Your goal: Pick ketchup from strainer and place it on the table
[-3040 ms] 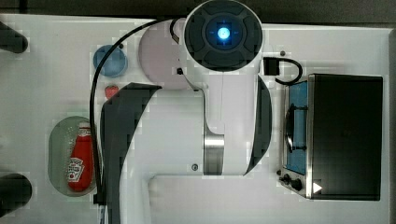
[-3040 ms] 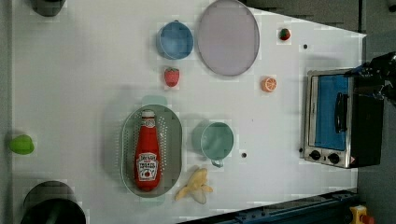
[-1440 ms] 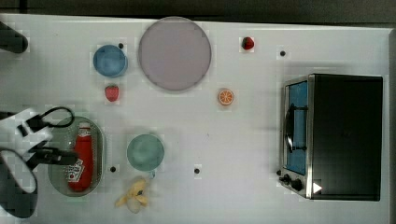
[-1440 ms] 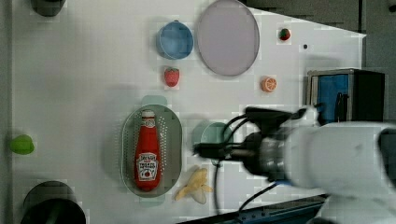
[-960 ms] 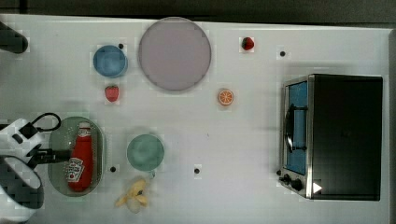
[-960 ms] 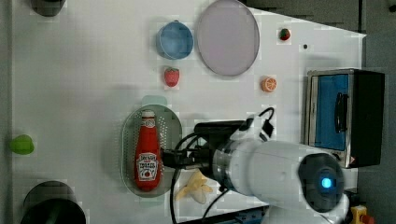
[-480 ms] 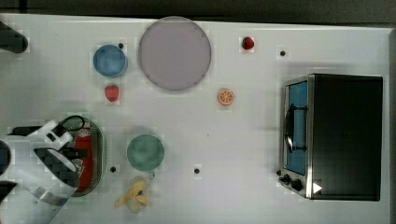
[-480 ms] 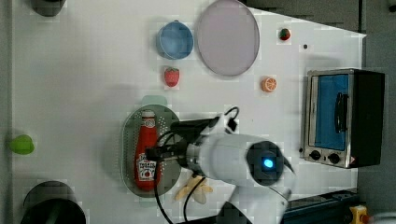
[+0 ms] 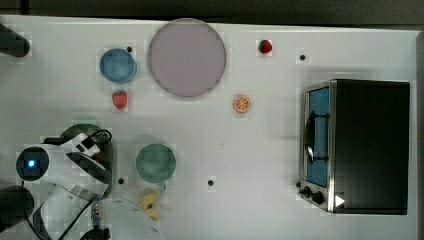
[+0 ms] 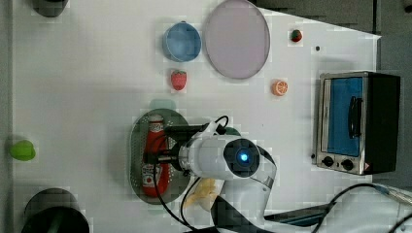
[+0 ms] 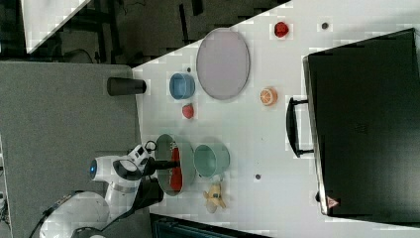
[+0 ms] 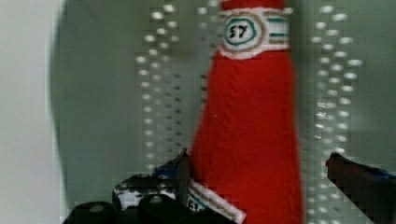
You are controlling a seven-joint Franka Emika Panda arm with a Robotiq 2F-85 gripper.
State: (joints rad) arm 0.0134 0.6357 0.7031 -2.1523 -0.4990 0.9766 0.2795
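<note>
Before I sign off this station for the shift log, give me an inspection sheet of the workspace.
Surface: white table, a few small dark dots.
Job's things: ketchup lies flat in the strainer, not lifted.
Clutter: blue bowl, grey plate, teal bowl, strawberry, orange slice, small red fruit, banana, toaster oven, green object near the left view's left edge.
Grippers: gripper open, fingers either side of the bottle, not clamped.
Cables: black cable loops from the wrist across the strainer.
Surroundings: dark cup beyond the table edge; grey floor.
</note>
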